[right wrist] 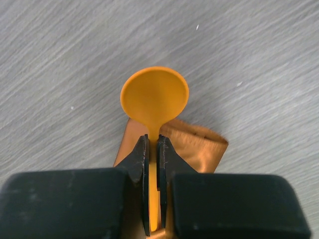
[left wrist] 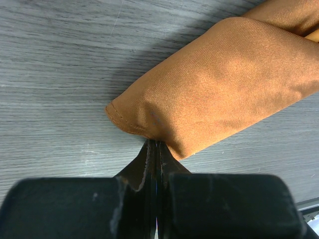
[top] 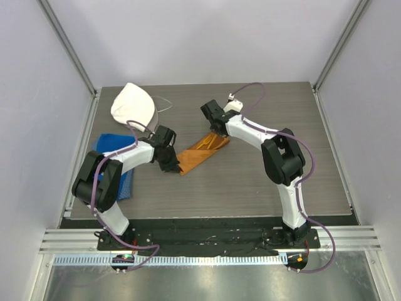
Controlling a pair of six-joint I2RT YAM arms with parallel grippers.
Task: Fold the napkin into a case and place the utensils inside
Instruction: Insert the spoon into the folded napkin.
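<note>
- Left gripper (left wrist: 155,145), jaws pressed together, pinches the near corner of the rust-orange case (left wrist: 219,84) lying on the table (top: 250,182).
- Right gripper (right wrist: 153,142) is clamped on the spoon (right wrist: 154,94) handle, its bowl just past the case's far end.

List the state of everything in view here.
napkin, folded into a narrow strip, lying on the table, one end pinched.
spoon, gripped by its handle, bowl beyond the napkin's other end.
left pincer, shut on napkin.
right pincer, shut on spoon.
blue towel, spread out at the left edge.
white cloth, bunched, untouched.
</note>
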